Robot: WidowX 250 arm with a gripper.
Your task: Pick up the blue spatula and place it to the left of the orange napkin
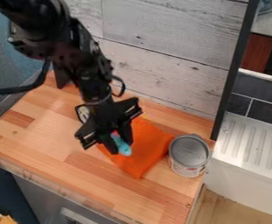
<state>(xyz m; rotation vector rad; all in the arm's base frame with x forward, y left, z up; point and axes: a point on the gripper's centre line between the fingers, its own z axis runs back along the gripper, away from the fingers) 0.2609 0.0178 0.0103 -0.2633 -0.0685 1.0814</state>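
Observation:
The black gripper [119, 143] hangs over the left part of the orange napkin [147, 151], low near the wooden counter. Right at its lower end is the blue spatula [123, 148], its light blue part slanting down toward the front over the napkin. A small reddish bit shows just above the blue part. The gripper covers the rest of the spatula, and it holds the spatula between its fingers.
A metal can [189, 155] stands on the counter [50, 131] at the napkin's right. A pale object [83, 113] is partly hidden behind the arm. A whitewashed plank wall [161, 48] borders the back; a white ridged drainboard [252, 146] lies right.

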